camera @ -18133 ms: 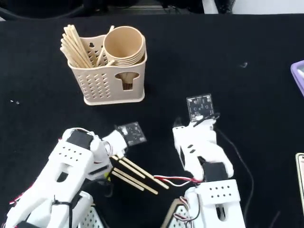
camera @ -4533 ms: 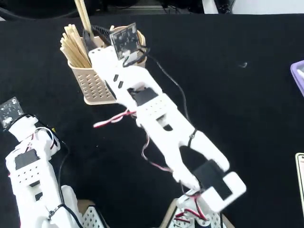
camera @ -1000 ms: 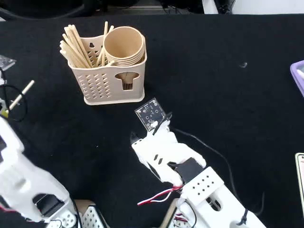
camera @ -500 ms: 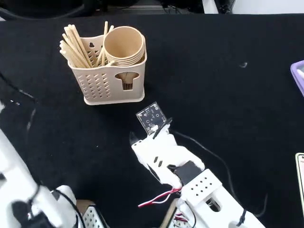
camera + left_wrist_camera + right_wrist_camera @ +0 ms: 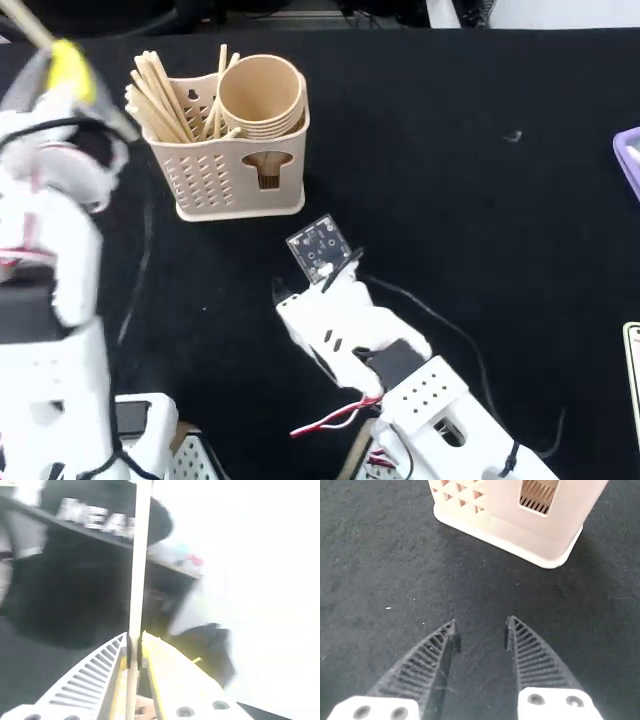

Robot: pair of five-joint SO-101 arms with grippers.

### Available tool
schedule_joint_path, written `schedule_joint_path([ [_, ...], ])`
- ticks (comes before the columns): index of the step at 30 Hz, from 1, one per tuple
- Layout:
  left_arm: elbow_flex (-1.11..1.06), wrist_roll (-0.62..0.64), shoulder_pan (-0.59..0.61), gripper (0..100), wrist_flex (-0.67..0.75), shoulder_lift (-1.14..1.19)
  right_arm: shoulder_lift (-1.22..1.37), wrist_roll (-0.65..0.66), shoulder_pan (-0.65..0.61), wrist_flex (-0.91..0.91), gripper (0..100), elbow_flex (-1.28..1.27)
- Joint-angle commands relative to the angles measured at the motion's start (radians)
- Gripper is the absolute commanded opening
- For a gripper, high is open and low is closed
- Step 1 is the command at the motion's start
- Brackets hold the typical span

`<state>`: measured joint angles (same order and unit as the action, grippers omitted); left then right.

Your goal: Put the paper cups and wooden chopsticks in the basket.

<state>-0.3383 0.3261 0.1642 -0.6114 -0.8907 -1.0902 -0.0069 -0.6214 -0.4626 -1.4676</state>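
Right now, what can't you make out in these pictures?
High view: the left tool is blurred, and its chopstick is cut by the top edge.
High view: the paper cups are nested, so their count is unclear.
Right wrist view: the basket is cut off by the edge, hiding its contents.
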Motion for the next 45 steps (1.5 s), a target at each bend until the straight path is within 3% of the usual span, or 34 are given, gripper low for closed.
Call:
schedule_joint_path([
  [1,-0.117,0.014,-0.047,3,0.21,-0.023,-0.025,-0.002,0.02,0.023,15.9,0.004],
  [12,-0.239,0.014,-0.134,3,0.529,0.132,-0.025,-0.002,0.02,0.023,16.2,0.004],
  [19,-0.236,0.005,-0.127,3,0.539,0.267,-0.025,-0.002,0.02,0.023,16.2,0.004],
  [24,-0.236,-0.129,-0.136,3,0.539,0.319,-0.025,0.043,0.02,0.021,16.0,0.004],
  [30,-0.234,-0.127,-0.127,11,0.531,0.327,-0.022,0.063,0.02,0.021,15.9,0.004],
  [38,-0.206,-0.135,-0.127,11,0.531,0.325,-0.022,0.066,0.02,0.021,15.9,0.004],
  [41,-0.205,-0.135,-0.104,9,0.482,0.259,-0.022,0.066,0.02,0.021,15.9,0.004],
  [45,-0.205,-0.16,-0.088,3,0.149,0.034,-0.022,0.061,0.02,0.02,15.9,0.004],
])
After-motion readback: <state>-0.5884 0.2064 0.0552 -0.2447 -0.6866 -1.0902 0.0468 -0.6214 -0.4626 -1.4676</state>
